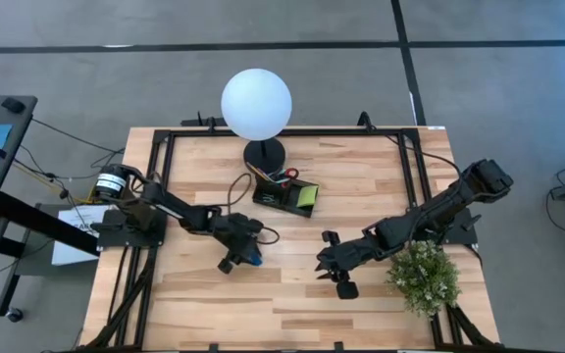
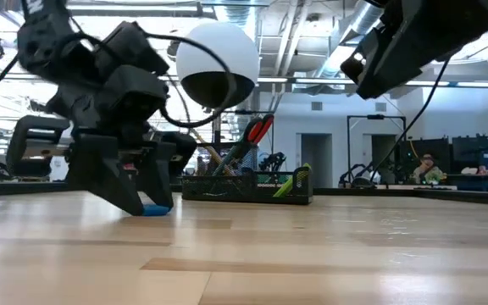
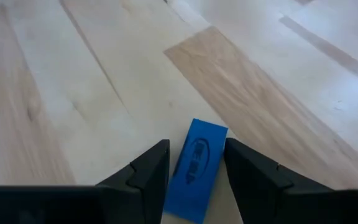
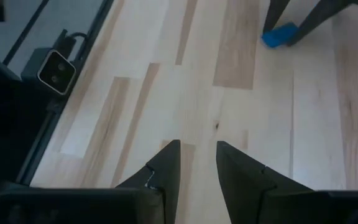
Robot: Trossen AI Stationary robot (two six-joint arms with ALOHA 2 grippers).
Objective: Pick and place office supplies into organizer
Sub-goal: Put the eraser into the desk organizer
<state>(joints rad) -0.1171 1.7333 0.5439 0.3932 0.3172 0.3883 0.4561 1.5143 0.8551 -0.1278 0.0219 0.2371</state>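
A small blue eraser (image 3: 194, 168) lies flat on the wooden table (image 1: 292, 294), left of the middle. My left gripper (image 3: 196, 163) slants down over it, open, with one finger on either side of the eraser (image 2: 155, 209) and a thin strip of wood showing beside each finger. The black organizer (image 1: 282, 195) stands near the lamp. It holds a lime-green sticky pad (image 1: 307, 197) and red-handled scissors (image 2: 258, 131). My right gripper (image 4: 197, 163) hangs open above bare wood right of the middle, and nothing is between its fingers.
A white globe lamp (image 1: 256, 103) on a round black base (image 1: 265, 153) stands at the far middle, just behind the organizer. A green potted plant (image 1: 424, 276) sits at the near right, beside my right arm. Black frame rails (image 1: 165, 157) run along the table's sides.
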